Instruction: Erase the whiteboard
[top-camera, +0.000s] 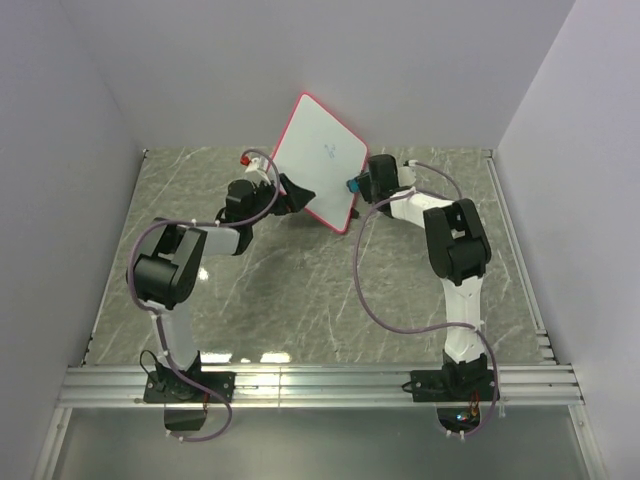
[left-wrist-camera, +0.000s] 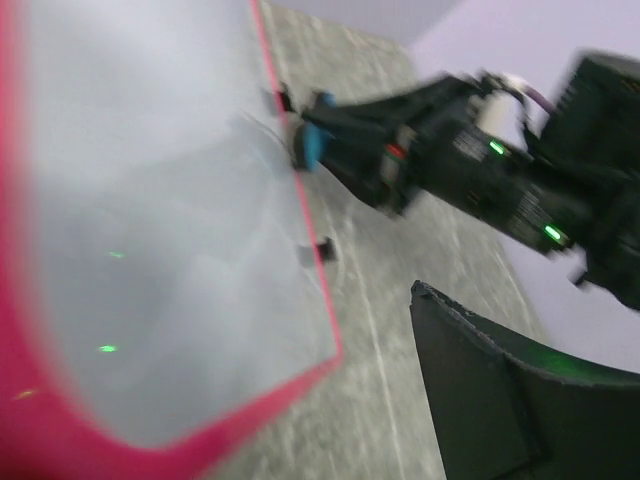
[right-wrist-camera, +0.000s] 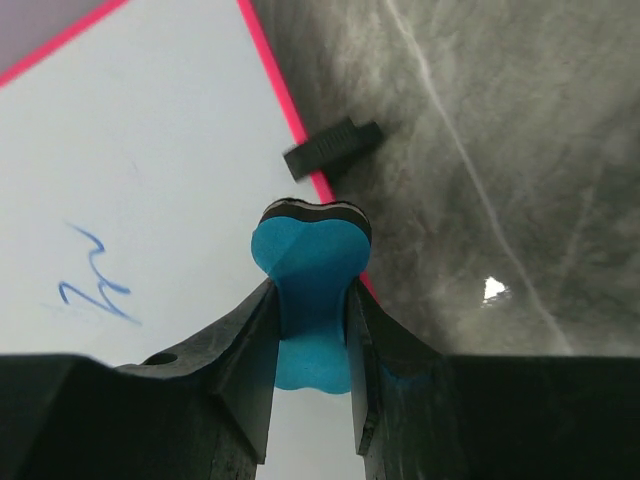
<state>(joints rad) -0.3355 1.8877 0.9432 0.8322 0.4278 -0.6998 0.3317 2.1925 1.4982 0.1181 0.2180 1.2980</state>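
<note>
The whiteboard (top-camera: 320, 165), white with a pink-red frame, stands tilted up at the back centre of the table. Blue handwriting (right-wrist-camera: 95, 280) marks its face. My right gripper (right-wrist-camera: 310, 300) is shut on a blue eraser (right-wrist-camera: 310, 250), whose tip is at the board's right edge beside a black foot (right-wrist-camera: 332, 148). My left gripper (top-camera: 292, 190) is at the board's lower left edge. In the blurred left wrist view the board (left-wrist-camera: 150, 200) fills the left and hides one finger. The other finger (left-wrist-camera: 520, 400) stands apart from it, with table between.
The grey marble table (top-camera: 300, 290) has purple-grey walls at the back and sides. A small red and white fitting sits on my left wrist. An aluminium rail (top-camera: 320, 385) runs along the near edge by the arm bases.
</note>
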